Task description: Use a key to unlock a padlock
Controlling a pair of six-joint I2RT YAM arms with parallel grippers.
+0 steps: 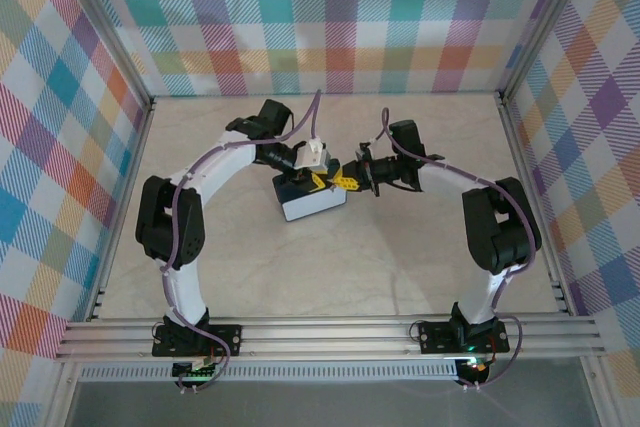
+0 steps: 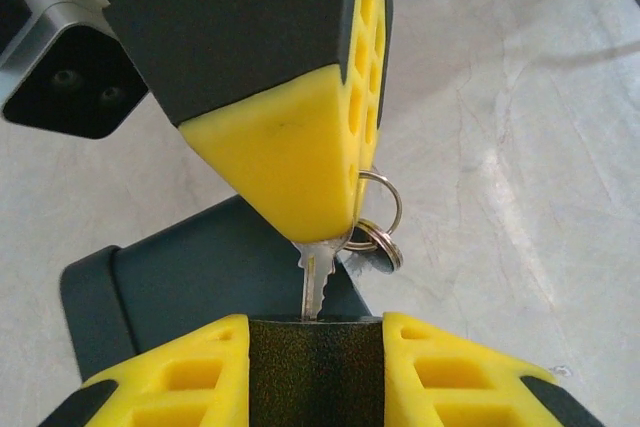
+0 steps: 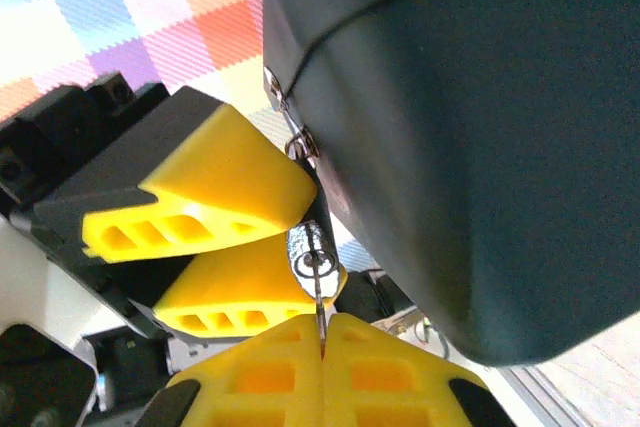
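In the left wrist view my left gripper (image 2: pixel 315 337) is shut on the padlock (image 2: pixel 315 377), a dark speckled block between its yellow fingers (image 2: pixel 170 377). The silver key (image 2: pixel 318 282) points down, its tip in the padlock's top face. The right gripper's yellow finger (image 2: pixel 290 157) pinches the key's head, and key rings (image 2: pixel 382 222) hang beside it. In the right wrist view my right gripper (image 3: pixel 322 332) is shut on the key (image 3: pixel 320 302), which runs edge-on into the padlock's shiny keyway face (image 3: pixel 312 252). From above, the left gripper (image 1: pixel 322 179) and right gripper (image 1: pixel 352 183) meet mid-table.
A dark-blue box (image 1: pixel 308 202) with a white side lies under both grippers. It sits behind the key in the left wrist view (image 2: pixel 190 277) and looms close on the right in the right wrist view (image 3: pixel 480 147). Plaid walls (image 1: pixel 330 17) ring the pale table (image 1: pixel 330 287).
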